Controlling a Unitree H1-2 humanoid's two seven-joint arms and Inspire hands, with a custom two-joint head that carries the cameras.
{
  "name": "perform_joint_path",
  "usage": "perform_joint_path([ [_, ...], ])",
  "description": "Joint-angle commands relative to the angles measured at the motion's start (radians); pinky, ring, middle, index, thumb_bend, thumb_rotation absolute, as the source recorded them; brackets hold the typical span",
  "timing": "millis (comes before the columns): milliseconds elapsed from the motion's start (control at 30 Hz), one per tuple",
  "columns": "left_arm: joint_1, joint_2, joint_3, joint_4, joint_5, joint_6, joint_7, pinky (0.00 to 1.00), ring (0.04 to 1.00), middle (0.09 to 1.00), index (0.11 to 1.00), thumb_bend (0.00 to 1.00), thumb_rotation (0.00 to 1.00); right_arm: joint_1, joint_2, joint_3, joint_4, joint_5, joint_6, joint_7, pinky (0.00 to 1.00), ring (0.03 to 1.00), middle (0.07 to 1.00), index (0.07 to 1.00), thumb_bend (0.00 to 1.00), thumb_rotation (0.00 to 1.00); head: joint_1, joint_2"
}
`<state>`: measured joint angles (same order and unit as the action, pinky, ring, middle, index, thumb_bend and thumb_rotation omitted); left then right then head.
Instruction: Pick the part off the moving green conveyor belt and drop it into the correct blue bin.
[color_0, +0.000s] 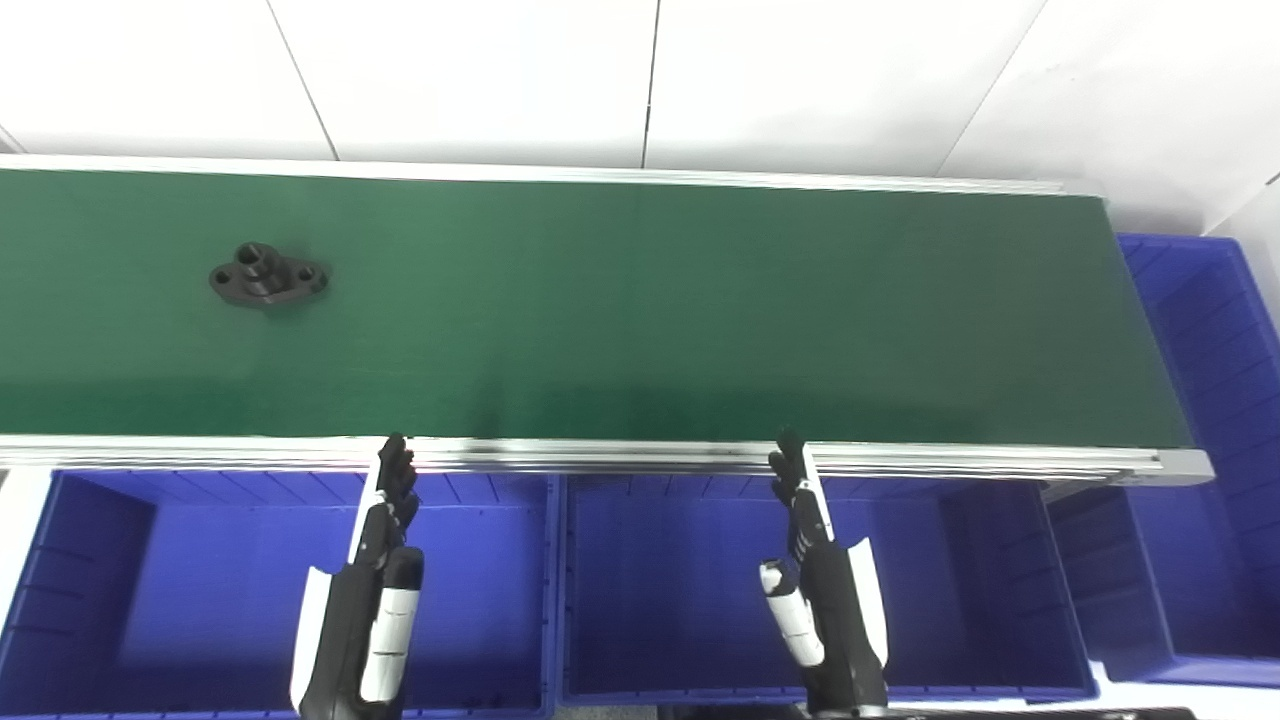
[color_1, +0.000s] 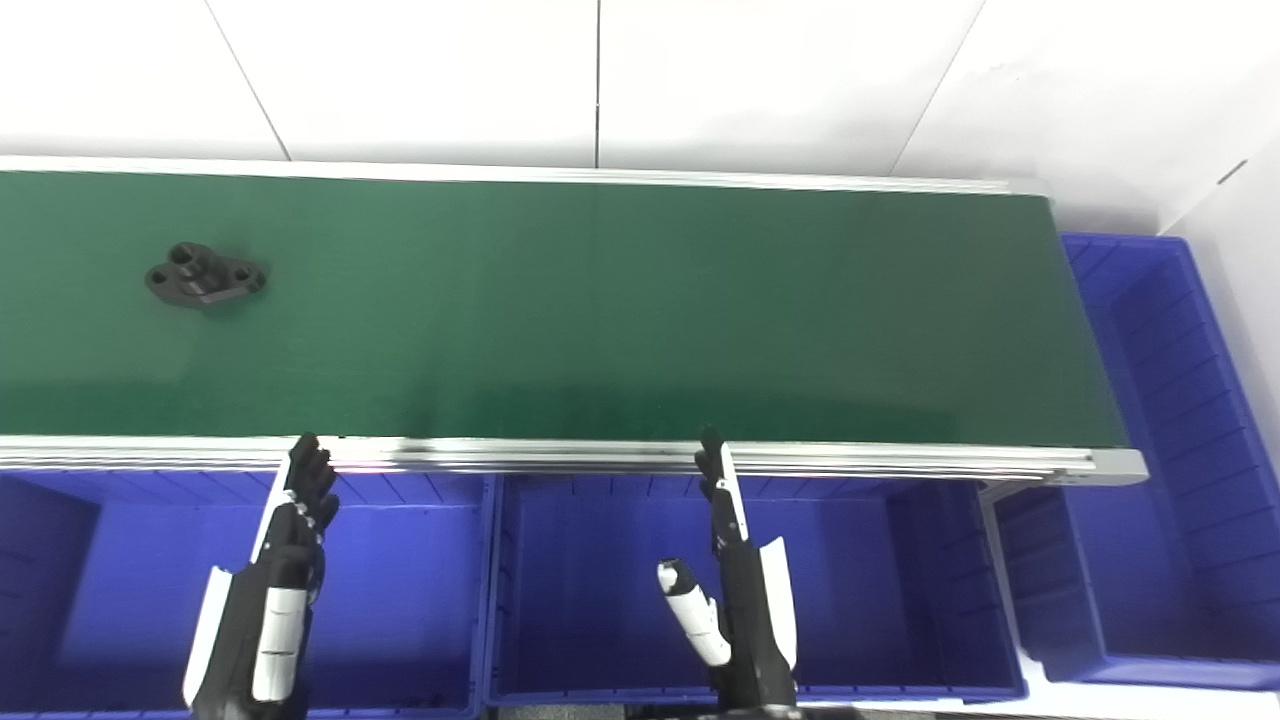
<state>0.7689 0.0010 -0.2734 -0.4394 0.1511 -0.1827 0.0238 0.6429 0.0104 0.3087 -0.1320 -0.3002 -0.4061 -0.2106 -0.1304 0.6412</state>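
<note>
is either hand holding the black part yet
No, the black part lies alone on the green belt at its far left, while the left hand and right hand hover empty over the blue bins.

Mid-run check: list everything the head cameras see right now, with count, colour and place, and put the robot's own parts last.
part: one, black, flanged with holes, lying on the left stretch of the belt, touched by neither hand.
conveyor belt: one, green with silver side rails, running across the whole view.
bins in front: two, blue, below the near rail, the left bin and the middle bin; nothing visible inside them.
end bin: one, blue, past the right end of the belt, running down the right side.
wall: white panels behind the belt.
left hand: one, black and white, open, fingers reaching up to the near rail, over the left bin.
right hand: one, black and white, open, over the middle bin.
</note>
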Motion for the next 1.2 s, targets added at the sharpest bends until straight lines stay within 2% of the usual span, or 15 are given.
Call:
perform_joint_path([
  [0,-0.003,-0.011,-0.011,0.003,0.005,-0.059,0.004,1.0,1.0,1.0,1.0,0.57,1.0,-0.003,-0.008,0.001,-0.003,0.011,-0.062,-0.006,0.99,0.983,0.994,1.0,0.8,1.0,0.006,-0.016],
  [133,-0.012,-0.014,-0.013,0.043,0.001,-0.104,0.004,1.0,1.0,1.0,1.0,0.51,1.0,-0.012,-0.009,0.001,0.02,0.026,-0.063,-0.021,0.99,0.984,0.991,0.995,0.82,1.0,0.012,-0.047],
  [333,-0.022,-0.022,-0.013,0.075,0.004,-0.127,0.006,1.0,1.0,1.0,1.0,0.46,1.0,-0.03,-0.026,0.0,0.044,0.042,-0.063,-0.012,0.99,0.991,0.997,0.996,0.83,1.0,0.026,-0.075],
  [533,-0.037,-0.023,-0.008,0.107,0.001,-0.142,0.005,1.0,1.0,1.0,1.0,0.47,1.0,-0.045,-0.029,0.003,0.081,0.038,-0.063,-0.037,0.96,0.977,0.995,0.995,0.83,1.0,0.028,-0.111],
  [667,-0.042,-0.027,-0.007,0.117,0.003,-0.145,0.008,1.0,1.0,1.0,1.0,0.48,1.0,-0.053,-0.034,0.007,0.093,0.045,-0.063,-0.04,0.95,0.972,0.994,0.995,0.83,1.0,0.038,-0.118],
  [867,-0.042,-0.045,-0.012,0.127,0.04,-0.167,0.023,1.0,1.0,1.0,1.0,0.46,1.0,-0.056,-0.056,0.012,0.084,0.078,-0.063,-0.026,1.0,0.993,1.0,1.0,0.81,1.0,0.085,-0.106],
  [1000,-0.045,-0.049,-0.018,0.145,0.053,-0.194,0.026,1.0,1.0,1.0,1.0,0.44,1.0,-0.062,-0.071,0.014,0.087,0.1,-0.064,-0.027,1.0,0.998,1.0,1.0,0.81,1.0,0.103,-0.115],
  [1067,-0.049,-0.047,-0.018,0.155,0.059,-0.204,0.026,1.0,1.0,1.0,1.0,0.46,1.0,-0.064,-0.074,0.017,0.091,0.109,-0.064,-0.031,1.0,1.0,1.0,1.0,0.81,1.0,0.103,-0.124],
  [1167,-0.045,-0.045,-0.021,0.147,0.06,-0.183,0.016,1.0,1.0,1.0,1.0,0.52,1.0,-0.061,-0.076,0.014,0.089,0.107,-0.063,-0.03,1.0,1.0,1.0,1.0,0.82,1.0,0.103,-0.121],
])
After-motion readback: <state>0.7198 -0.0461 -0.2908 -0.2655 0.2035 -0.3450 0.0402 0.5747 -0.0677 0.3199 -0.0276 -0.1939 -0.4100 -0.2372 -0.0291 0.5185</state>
